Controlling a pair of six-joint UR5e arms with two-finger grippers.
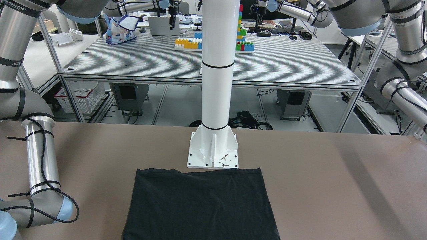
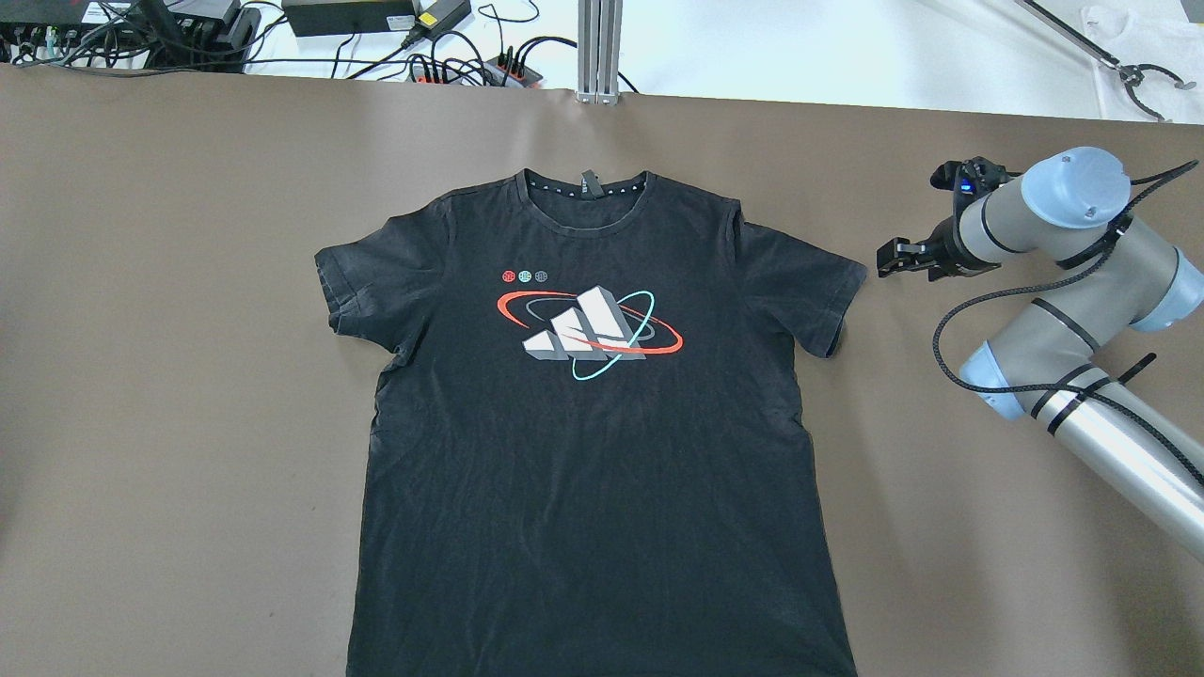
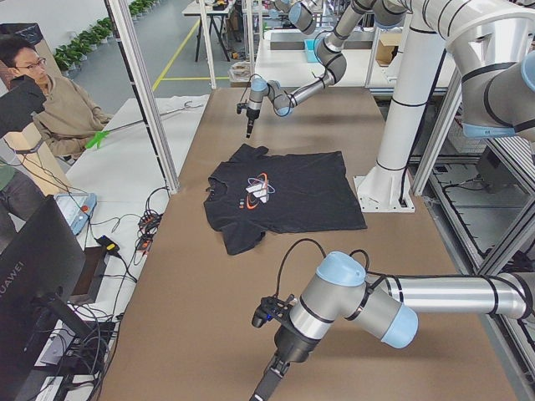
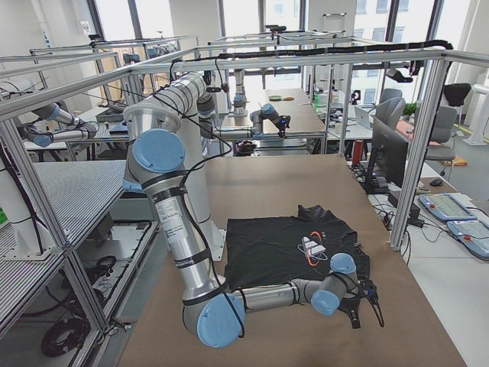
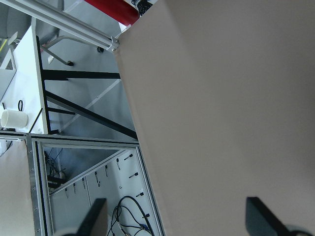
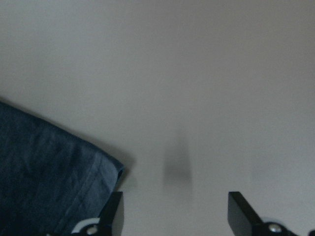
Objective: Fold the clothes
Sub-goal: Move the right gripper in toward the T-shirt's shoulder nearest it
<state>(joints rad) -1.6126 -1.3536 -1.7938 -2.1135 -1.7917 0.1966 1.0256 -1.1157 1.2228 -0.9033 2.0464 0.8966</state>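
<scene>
while the black t-shirt (image 2: 593, 451) was laid flat, print up, on the table (image 2: 169, 376), hem at the pillar's base plate (image 1: 200, 156), the right gripper (image 2: 894, 259) was held with fingers apart just beside one sleeve (image 2: 800, 273); the left gripper (image 5: 177, 221), fingers likewise apart, was held well away.

Seen from overhead, the T-shirt (image 2: 593, 451) lies flat on the table (image 2: 169, 282), collar at 12 o'clock. The right gripper (image 2: 894, 259) is at 3 o'clock beside 1 sleeve. The left gripper (image 3: 267, 380) is at 9 o'clock, well apart. The pillar base plate (image 1: 212, 150) is at 6 o'clock.
</scene>
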